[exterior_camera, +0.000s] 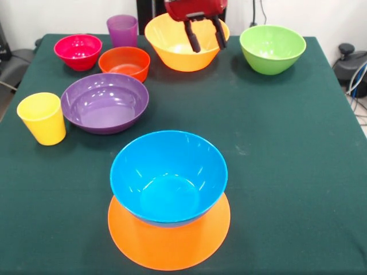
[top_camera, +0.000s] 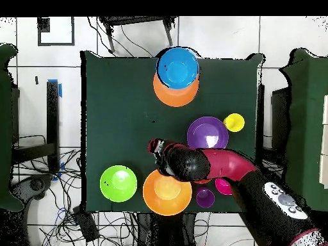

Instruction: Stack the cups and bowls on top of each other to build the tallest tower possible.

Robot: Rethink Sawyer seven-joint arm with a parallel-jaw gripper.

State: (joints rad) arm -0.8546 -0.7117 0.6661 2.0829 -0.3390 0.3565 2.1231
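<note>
**Claw open in front of the far orange bowl, tower only two pieces tall**

My gripper (exterior_camera: 204,35) hangs with its two dark fingers spread apart and nothing between them, in front of the upright large orange bowl (exterior_camera: 182,52) at the far side of the table. From overhead my arm (top_camera: 211,165) crosses the small bowls, so I judge those mostly from the front.

The tower (exterior_camera: 169,200) stands near the front edge: a blue bowl (exterior_camera: 167,175) sitting upright on a large orange bowl (exterior_camera: 169,249) that appears to be turned upside down. To my reading it has barely begun.

Everything here looks like thin glossy plastic: light, stiff, unlikely to break, but probably slippery on its curved walls. I would pinch a rim, one finger inside and one outside, rather than try to span a bowl.

Outward from me: the green bowl (exterior_camera: 272,48) stands alone to one side. On the other side, the orange-red bowl (exterior_camera: 124,62), the pink-red bowl (exterior_camera: 78,51) and the purple cup (exterior_camera: 122,30) cluster closely. Nearer the front are the wide purple bowl (exterior_camera: 105,102) and the yellow cup (exterior_camera: 42,118) just beside it.

The table (exterior_camera: 287,172) wears a dark green cloth, flat, with a broad bare stretch between the tower and the rest. Around it I see tiled floor (top_camera: 38,83) and loose cables (top_camera: 57,211).
</note>
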